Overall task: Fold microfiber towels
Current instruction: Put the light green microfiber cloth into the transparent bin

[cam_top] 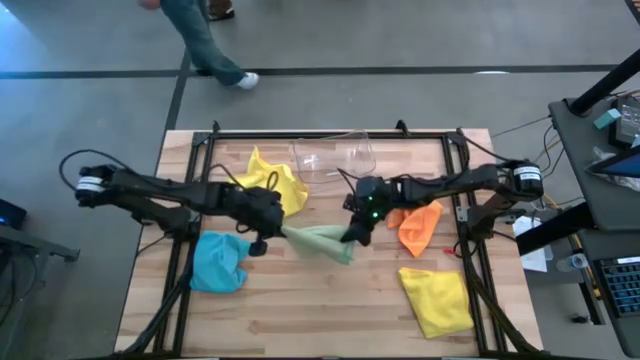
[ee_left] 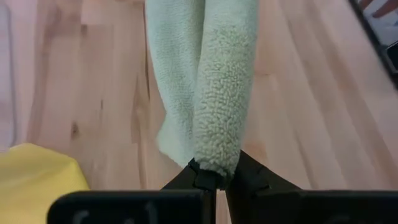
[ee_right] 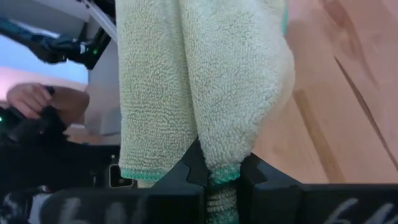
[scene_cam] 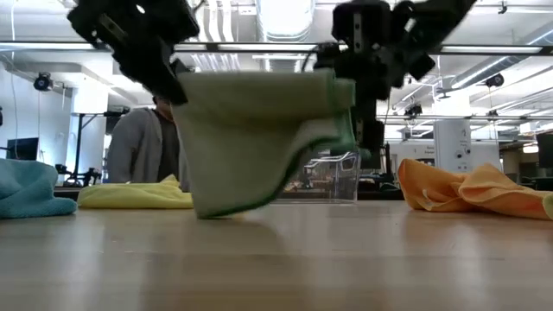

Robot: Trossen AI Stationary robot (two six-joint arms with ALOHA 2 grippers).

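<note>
**A:** Where's the pale green towel (cam_top: 322, 241) at?

**B:** Mid-table, stretched between both arms, hanging with its low edge touching the wood. The left gripper (cam_top: 272, 226) pinches its 9 o'clock corner, the right gripper (cam_top: 357, 228) its 3 o'clock one.

**A:** And the rest?

**B:** Orange towel (cam_top: 421, 226) at 3, blue towel (cam_top: 216, 262) at 8, yellow towels (cam_top: 272, 178) at 11 and 5.

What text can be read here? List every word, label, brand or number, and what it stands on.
None can be read.
The pale green towel, held by the left gripper and the right gripper, is plain.
The clear plastic bin shows no label.
The laptop and room equipment are too small to read.
</note>
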